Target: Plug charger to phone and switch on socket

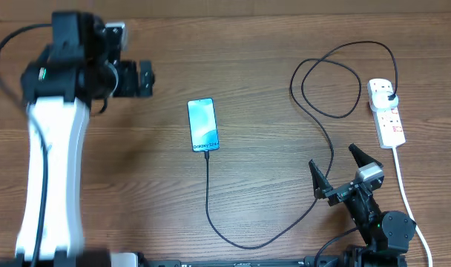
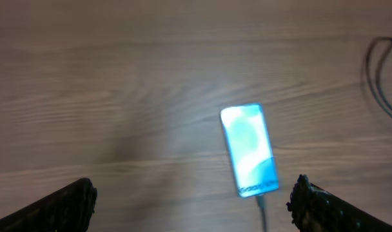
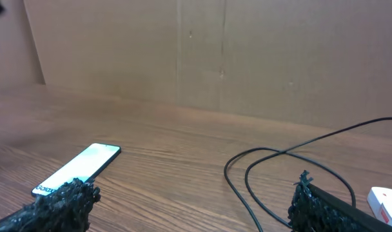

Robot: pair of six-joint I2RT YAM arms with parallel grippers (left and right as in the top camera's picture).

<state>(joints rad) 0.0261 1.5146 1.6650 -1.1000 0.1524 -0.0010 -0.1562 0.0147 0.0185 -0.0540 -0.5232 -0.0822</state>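
Note:
The phone (image 1: 202,124) lies flat mid-table, screen lit blue-white; it also shows in the left wrist view (image 2: 249,149) and the right wrist view (image 3: 78,168). The black charger cable (image 1: 233,236) runs from the phone's near end, curves right and loops up to its white plug (image 1: 389,96), seated in the white socket strip (image 1: 387,113) at the right. My left gripper (image 1: 143,78) is open and empty, raised left of the phone. My right gripper (image 1: 337,170) is open and empty, near the table's front right, beside the cable (image 3: 260,187).
The strip's white cord (image 1: 408,200) runs down the right side towards the front edge. A brown board wall (image 3: 247,58) stands behind the table. The left arm's white body (image 1: 51,170) covers the table's left side.

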